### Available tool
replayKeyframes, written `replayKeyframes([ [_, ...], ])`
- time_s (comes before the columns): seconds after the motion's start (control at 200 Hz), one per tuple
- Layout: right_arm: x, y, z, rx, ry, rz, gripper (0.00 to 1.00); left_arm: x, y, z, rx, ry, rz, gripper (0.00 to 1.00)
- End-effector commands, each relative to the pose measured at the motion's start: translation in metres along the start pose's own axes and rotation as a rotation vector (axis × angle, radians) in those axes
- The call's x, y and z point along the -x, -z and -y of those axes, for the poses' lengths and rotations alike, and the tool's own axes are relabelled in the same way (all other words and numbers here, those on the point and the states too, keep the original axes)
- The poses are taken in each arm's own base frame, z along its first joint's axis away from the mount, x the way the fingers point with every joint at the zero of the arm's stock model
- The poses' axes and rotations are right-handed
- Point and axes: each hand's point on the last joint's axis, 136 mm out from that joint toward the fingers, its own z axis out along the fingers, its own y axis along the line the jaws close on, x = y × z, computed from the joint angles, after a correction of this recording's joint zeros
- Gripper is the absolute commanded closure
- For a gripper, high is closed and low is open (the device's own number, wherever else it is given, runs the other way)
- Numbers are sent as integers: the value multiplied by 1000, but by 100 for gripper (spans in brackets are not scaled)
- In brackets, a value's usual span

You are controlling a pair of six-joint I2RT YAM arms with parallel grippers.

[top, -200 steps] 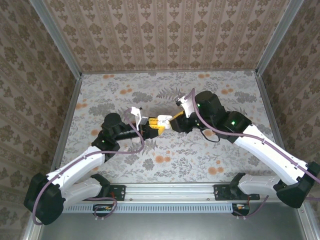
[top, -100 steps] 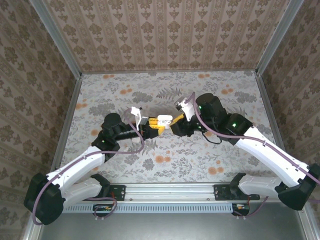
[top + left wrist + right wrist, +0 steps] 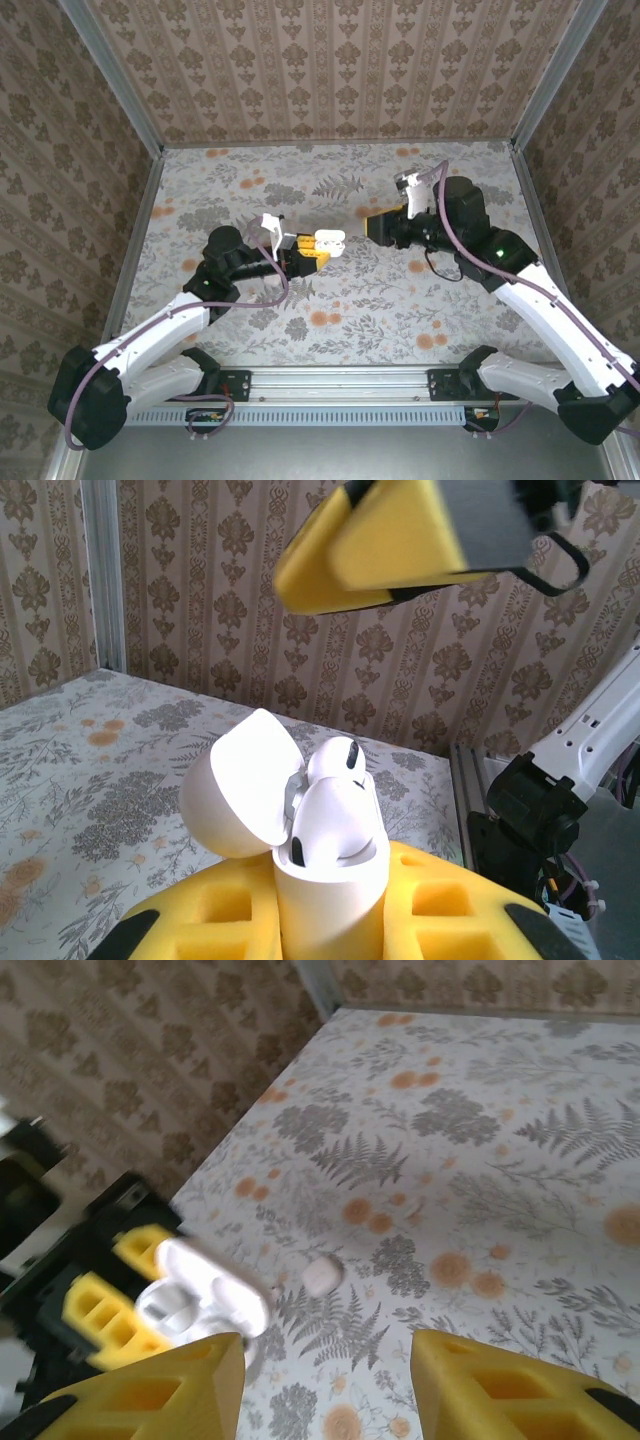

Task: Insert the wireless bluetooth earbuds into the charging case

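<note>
Left gripper (image 3: 306,252) is clamped tight on the charging case (image 3: 330,905), which stands upright between its yellow pads. The lid (image 3: 235,800) is flipped open to that gripper's left in the wrist view. The front earbud (image 3: 336,818) sits in the case mouth, standing a bit proud. The rear earbud (image 3: 335,760) is just behind it and touching, with a black slot showing. Right gripper (image 3: 325,1390) is part open with nothing between its jaws; it hovers above and beyond the case, well apart, tips pointing toward it. Ahead of the right gripper a small white blob (image 3: 320,1276) lies just beside the case over the floral table (image 3: 330,300). Cannot tell what it is or whether it rests on the table.
</note>
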Motion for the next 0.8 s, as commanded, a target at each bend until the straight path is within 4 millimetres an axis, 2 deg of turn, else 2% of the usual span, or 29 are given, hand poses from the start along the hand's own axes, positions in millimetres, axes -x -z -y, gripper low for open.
replayKeyframes([
  [0.0,-3,-20,3,69,-176,-35,52,14,-1,12,-55,-48,43,93],
  [0.14,-5,-44,1,166,-281,-72,53,14,-4,16,-81,-39,44,93],
  [0.215,-8,-57,-4,230,-323,-114,58,15,-7,17,-93,-35,43,93],
  [0.36,-12,-67,-21,356,-360,-161,66,17,-9,16,-95,-30,42,94],
  [0.585,-30,-57,-48,461,-303,-232,74,17,-12,7,-58,-18,44,94],
  [0.795,-35,-31,-72,545,-221,-236,76,15,-10,-5,-13,12,46,94],
])
